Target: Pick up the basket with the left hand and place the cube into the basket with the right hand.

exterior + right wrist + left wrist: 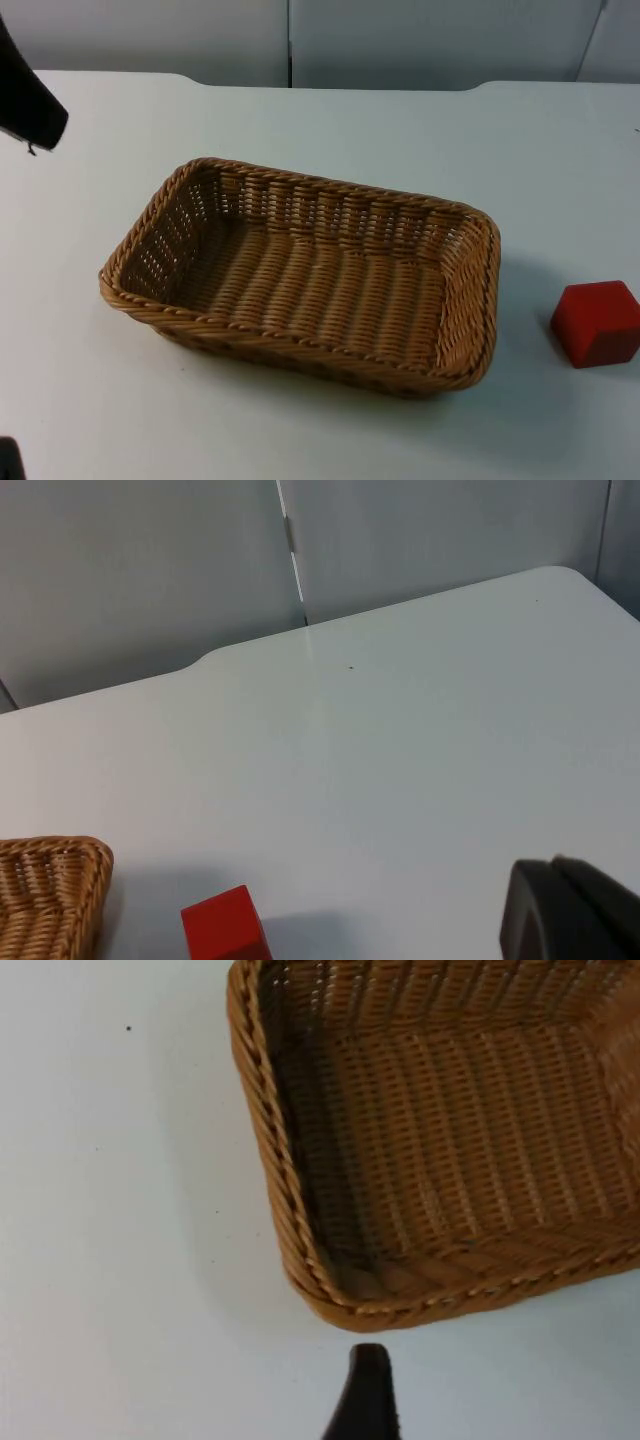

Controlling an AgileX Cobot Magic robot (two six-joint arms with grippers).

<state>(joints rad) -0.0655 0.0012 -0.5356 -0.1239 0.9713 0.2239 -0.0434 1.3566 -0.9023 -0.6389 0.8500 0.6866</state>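
Note:
An empty woven wicker basket (300,345) sits on the white table near the middle, all four rims free. The red cube (597,323) rests on the table to the basket's right, a short gap away. Part of the left arm (28,105) hangs at the far left, well back from the basket. In the left wrist view my left gripper (365,1398) hovers over bare table just outside the basket's rim (270,1140), apart from it. In the right wrist view my right gripper (570,912) is off to one side of the cube (225,925), with the basket's corner (50,900) beyond it.
The grey partition wall (300,40) closes off the table's back edge. White table surface (300,430) stretches in front of the basket and behind the cube (420,730).

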